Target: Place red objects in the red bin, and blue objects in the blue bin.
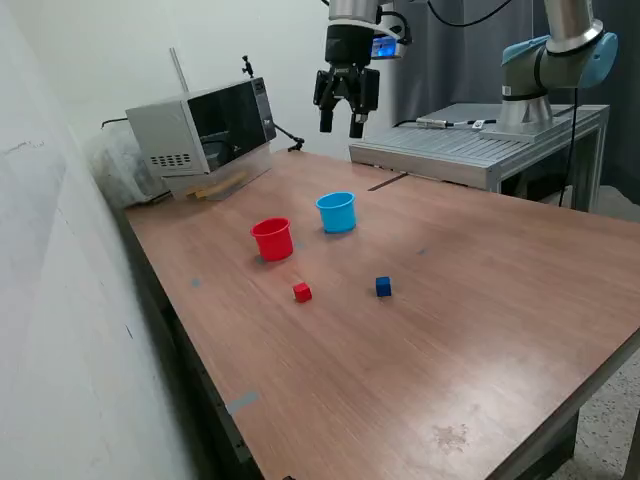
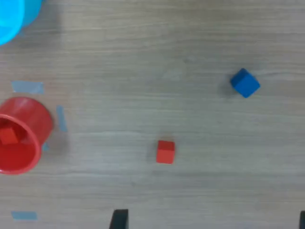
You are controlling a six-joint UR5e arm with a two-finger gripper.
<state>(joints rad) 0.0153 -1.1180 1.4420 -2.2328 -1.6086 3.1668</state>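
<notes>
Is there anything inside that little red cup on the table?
Yes. The wrist view shows one small red cube lying inside the red cup. From the exterior view the cup's wall hides its inside.

A brown wood-grain table (image 1: 480, 330) fills the exterior view, its surface marked by a pale scuff (image 1: 450, 436) toward five o'clock and a strip of grey-blue tape (image 1: 241, 402) near the edge at seven o'clock. At about eleven o'clock a silver microwave (image 1: 205, 125) with a dark glass door sits on a clear tray (image 1: 215, 178), with what may be crumpled plastic wrap (image 1: 115, 165) beside it against the white wall (image 1: 60, 250). At one o'clock stands a grey metal platform (image 1: 470, 145) carrying cables. Seen from the wrist, small pale blue tape pieces (image 2: 27, 87) lie stuck to the wood.
</notes>
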